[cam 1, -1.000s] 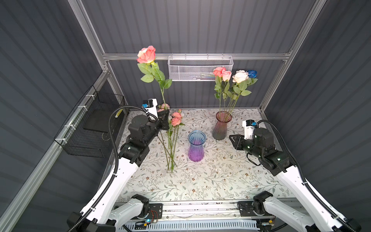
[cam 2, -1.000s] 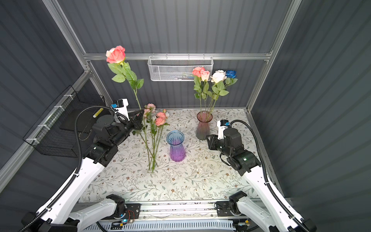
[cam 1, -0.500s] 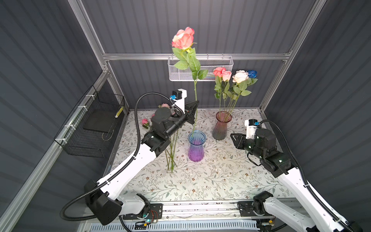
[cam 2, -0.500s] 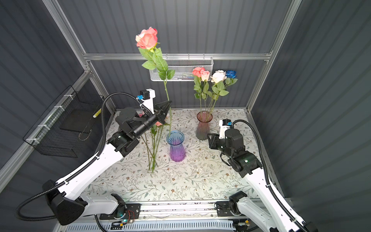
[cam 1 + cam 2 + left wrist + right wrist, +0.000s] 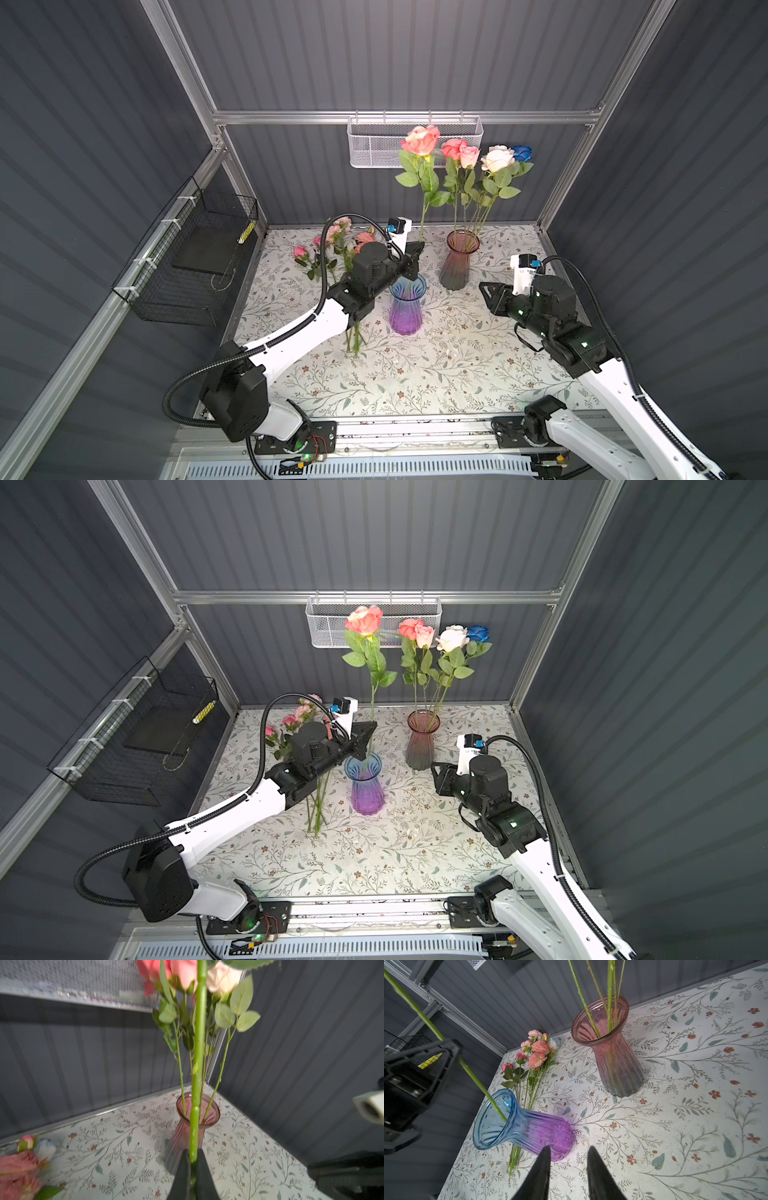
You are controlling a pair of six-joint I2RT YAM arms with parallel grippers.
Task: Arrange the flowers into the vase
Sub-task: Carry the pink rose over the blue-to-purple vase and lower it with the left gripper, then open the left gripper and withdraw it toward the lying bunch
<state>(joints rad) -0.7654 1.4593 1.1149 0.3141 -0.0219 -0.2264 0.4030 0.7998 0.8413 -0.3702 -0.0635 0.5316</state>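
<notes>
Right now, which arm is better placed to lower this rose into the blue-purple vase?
Left. The left gripper is shut on the coral rose by its stem, whose end is already inside the blue-purple vase. The right gripper is open and empty.

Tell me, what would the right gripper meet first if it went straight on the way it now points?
Most likely the purple lower body of the blue-purple vase: the open right gripper points at it, with nothing seen between them. The depth is unclear.
</notes>
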